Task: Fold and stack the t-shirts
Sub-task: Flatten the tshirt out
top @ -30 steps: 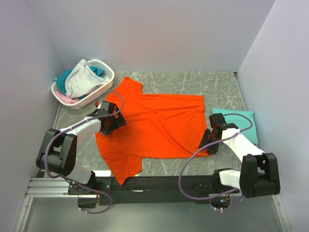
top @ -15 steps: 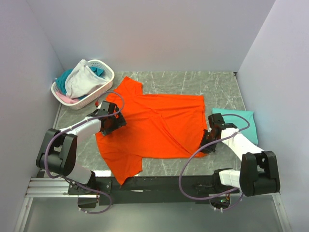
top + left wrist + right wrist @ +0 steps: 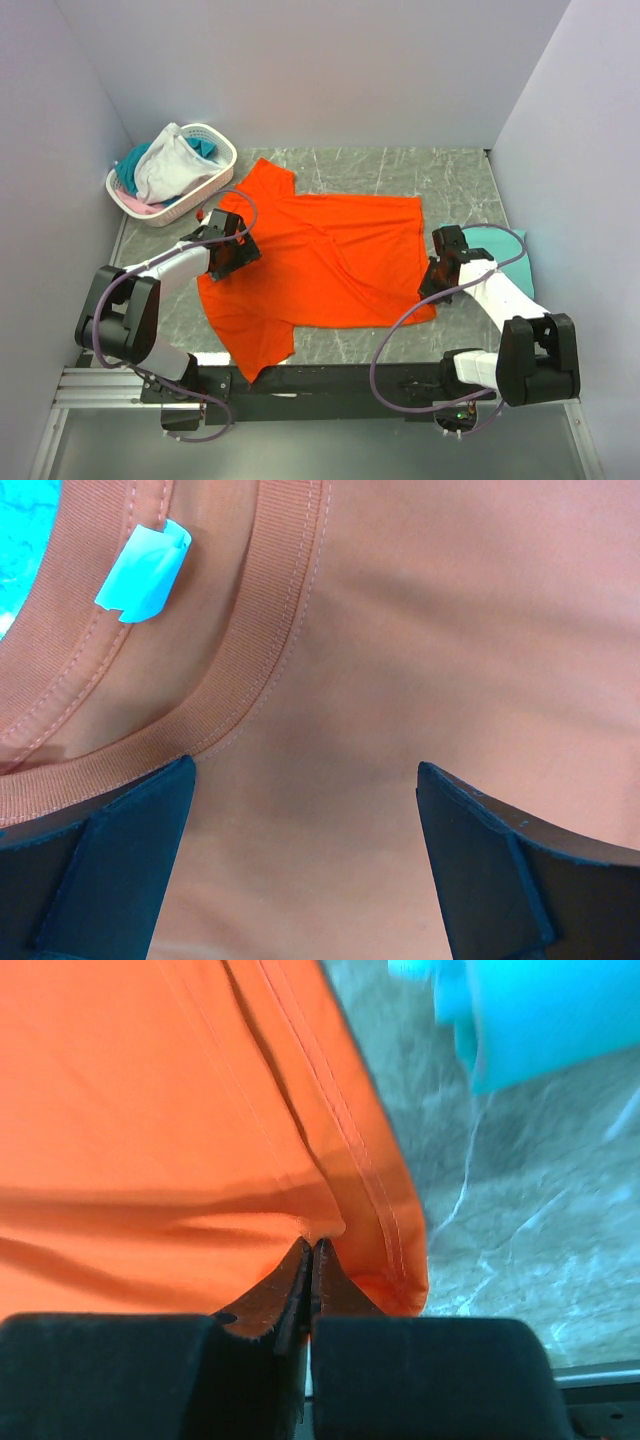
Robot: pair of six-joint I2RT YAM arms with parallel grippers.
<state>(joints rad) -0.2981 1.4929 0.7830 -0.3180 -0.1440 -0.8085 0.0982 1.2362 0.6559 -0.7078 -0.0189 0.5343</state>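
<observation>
Hem (image 3: 380, 1210) of the orange t-shirt (image 3: 150, 1110) sits pinched in my right gripper (image 3: 309, 1250); my left gripper (image 3: 305, 768) gapes over the collar (image 3: 260, 670).

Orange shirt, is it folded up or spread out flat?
Spread out. The orange shirt lies open on the table, with both sleeves sticking out. It has a few wrinkles, but no part is folded over.

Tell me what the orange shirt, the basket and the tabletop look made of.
The orange shirt: soft matte knit cloth, likely cotton; ribbed collar, stitched hem, creases. The basket: white plastic, slightly glossy; moulded perforated wall. The tabletop: grey veined stone look, marble or a printed laminate; cannot tell which.
</observation>
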